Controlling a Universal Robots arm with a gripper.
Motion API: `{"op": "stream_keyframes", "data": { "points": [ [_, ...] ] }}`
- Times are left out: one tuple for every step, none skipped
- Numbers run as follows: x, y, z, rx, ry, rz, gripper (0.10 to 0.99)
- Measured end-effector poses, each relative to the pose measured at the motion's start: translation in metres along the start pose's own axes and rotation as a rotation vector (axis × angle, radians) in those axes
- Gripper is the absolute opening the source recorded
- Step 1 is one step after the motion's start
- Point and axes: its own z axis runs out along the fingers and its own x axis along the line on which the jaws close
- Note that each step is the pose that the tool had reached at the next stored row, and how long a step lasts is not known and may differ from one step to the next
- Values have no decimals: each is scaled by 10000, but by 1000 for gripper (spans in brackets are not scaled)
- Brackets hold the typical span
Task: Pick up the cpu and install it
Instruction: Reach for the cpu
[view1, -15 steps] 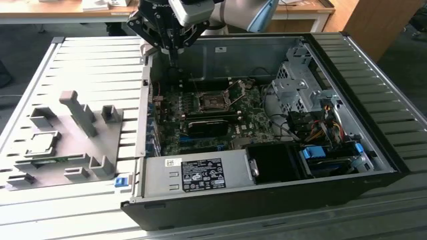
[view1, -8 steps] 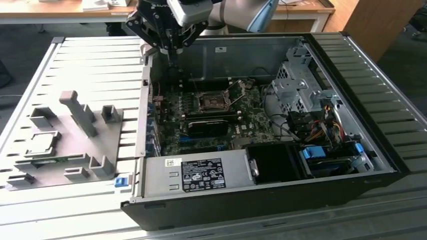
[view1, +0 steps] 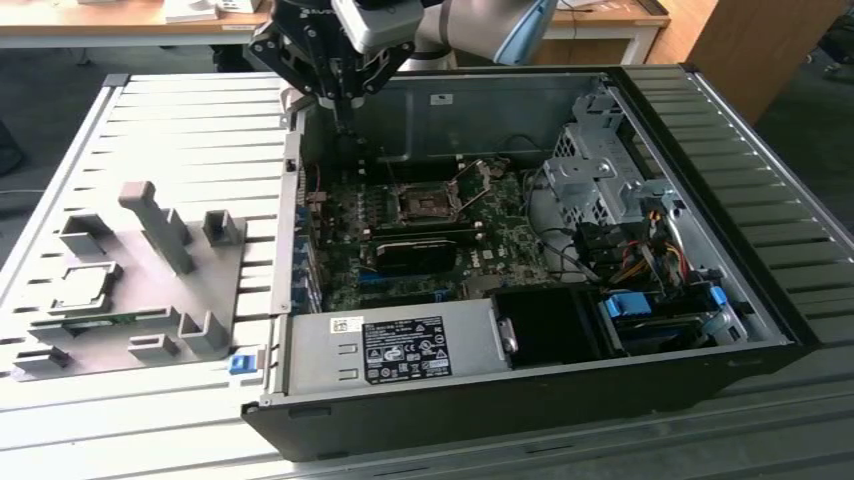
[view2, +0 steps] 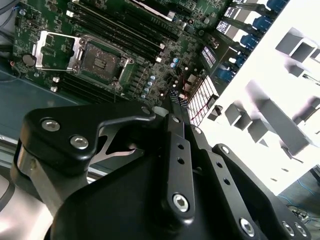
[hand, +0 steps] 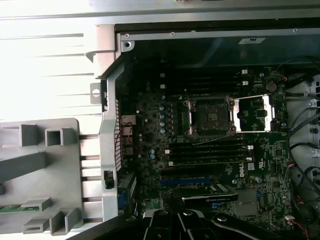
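The cpu (view1: 83, 287), a small silvery square, lies flat in the grey fixture tray (view1: 160, 300) on the exterior view's left, outside the computer case. My gripper (view1: 340, 120) hangs over the far left corner of the open case (view1: 534, 390), well away from the cpu. Its black fingers meet at the tips with nothing between them, as both wrist views show (view2: 173, 97) (hand: 172, 205). The dark cpu socket (view1: 430, 207) (view2: 102, 60) (hand: 210, 117) sits on the green motherboard (view1: 507, 250), and its metal load plate (view2: 52, 50) (hand: 255, 112) is swung open beside it.
A green memory stick (view1: 100, 322) lies in the tray near the cpu, among upright grey posts (view1: 158, 225). Inside the case are memory slots (hand: 210, 150), a power supply (view1: 400, 350), a drive cage (view1: 594, 170) and loose cables (view1: 641, 250). The case walls stand up around the board.
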Motion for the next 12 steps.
{"op": "stream_keyframes", "data": {
  "points": [
    [2,0,0,0,0,0,106],
    [5,0,0,0,0,0,106],
    [6,0,1,-1,0,-1,106],
    [7,-1,1,0,0,-1,106],
    [9,-1,1,0,1,0,106],
    [10,-1,1,0,0,-1,106],
    [14,-1,1,0,0,-1,106],
    [18,-1,2,0,0,0,106],
    [20,-2,2,0,0,-1,106],
    [21,-2,3,0,0,-1,106],
    [23,-2,3,0,0,-1,106],
    [26,-2,3,-1,0,0,106]
  ]
}}
